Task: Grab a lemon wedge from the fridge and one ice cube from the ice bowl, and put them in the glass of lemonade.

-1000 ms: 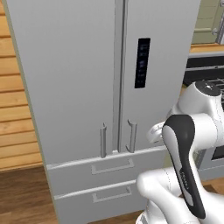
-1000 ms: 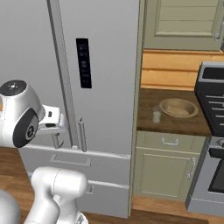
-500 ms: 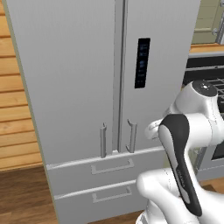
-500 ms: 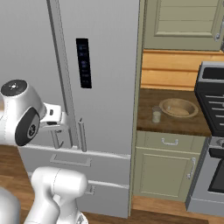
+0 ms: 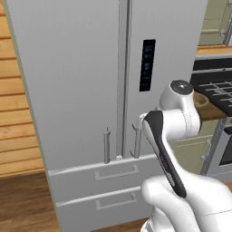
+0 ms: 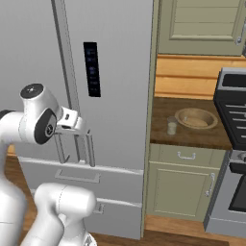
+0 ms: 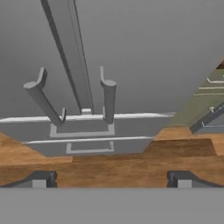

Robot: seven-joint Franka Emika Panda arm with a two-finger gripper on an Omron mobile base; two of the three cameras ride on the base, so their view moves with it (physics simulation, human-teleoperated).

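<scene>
In front of the closed fridge (image 5: 86, 90), in the left base view, the arm is bent so that the hand comes near the right door handle (image 5: 137, 141), probably because the door must be pulled before anything inside can be reached; the lemon wedge is, I judge, behind these doors. In the right base view the glass (image 6: 171, 126) and the bowl (image 6: 195, 117) stand close together on the bench (image 6: 190, 137) right of the fridge, well apart from the arm, waiting for later steps. In the hand view the gripper (image 7: 111, 180) is spread wide, holding nothing, aimed at the two handles (image 7: 107, 100), not touching them.
</scene>
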